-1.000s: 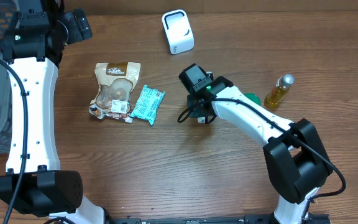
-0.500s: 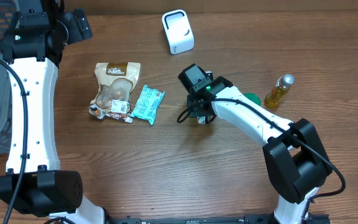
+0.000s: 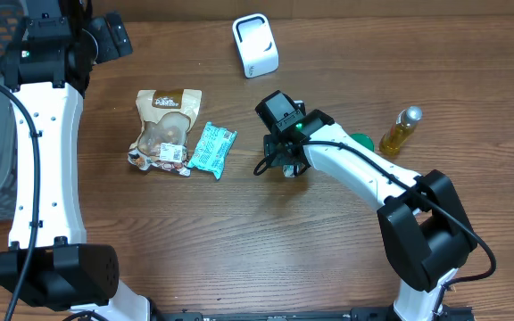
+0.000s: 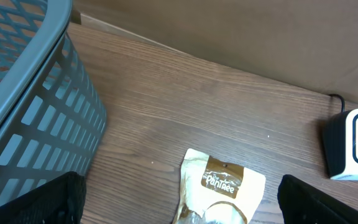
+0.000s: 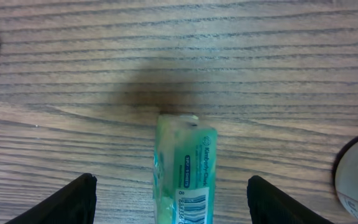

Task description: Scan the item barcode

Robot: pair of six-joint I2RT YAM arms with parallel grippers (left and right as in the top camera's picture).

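A green tissue pack (image 5: 186, 168) with a barcode facing up lies on the wood, in the middle of the right wrist view. My right gripper (image 5: 171, 190) is open, one finger on each side of the pack and neither touching it. In the overhead view my right gripper (image 3: 279, 162) stands over the pack and hides most of it. The white scanner (image 3: 255, 45) sits at the back of the table. My left gripper (image 3: 107, 36) hangs open at the far left, high above a brown Pantree pouch (image 4: 219, 190), with nothing between its fingers.
A teal packet (image 3: 212, 149) lies beside the brown pouch (image 3: 165, 127). An oil bottle (image 3: 401, 130) and a green round lid (image 3: 361, 141) stand to the right. A grey mesh basket (image 4: 23, 93) fills the left edge. The scanner (image 4: 353, 143) shows at right in the left wrist view.
My right gripper's fingers have spread apart over the pack while the arm stayed almost in place. The left arm has not moved.
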